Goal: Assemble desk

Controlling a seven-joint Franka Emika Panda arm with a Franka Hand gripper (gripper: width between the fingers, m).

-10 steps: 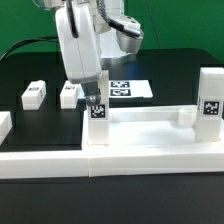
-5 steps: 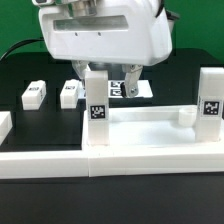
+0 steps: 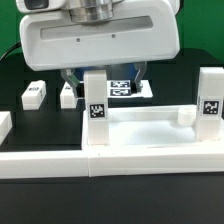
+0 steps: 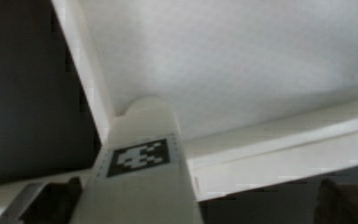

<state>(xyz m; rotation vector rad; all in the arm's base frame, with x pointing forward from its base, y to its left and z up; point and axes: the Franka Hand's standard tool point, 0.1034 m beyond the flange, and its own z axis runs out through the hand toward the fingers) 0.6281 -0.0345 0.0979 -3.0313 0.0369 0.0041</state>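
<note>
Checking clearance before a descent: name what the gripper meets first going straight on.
Probably the upright leg at the desk top corner; the wrist view shows it between the fingers of the open gripper, close to the left one, though depth is unclear.

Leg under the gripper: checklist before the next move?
1. Gripper open: ok. The fingers stand apart on either side of the leg.
2. Fingers clear of the leg: cannot tell. The wrist view shows a clear gap only on the right side.
3. Leg upright at the corner of the top: ok in the exterior view.
4. Leg fully seated in its socket: cannot tell, the joint is hidden.
5. Right leg upright at the exterior view's right corner: ok.
6. Next parts in place: ok. Two loose legs lie behind the top.
</note>
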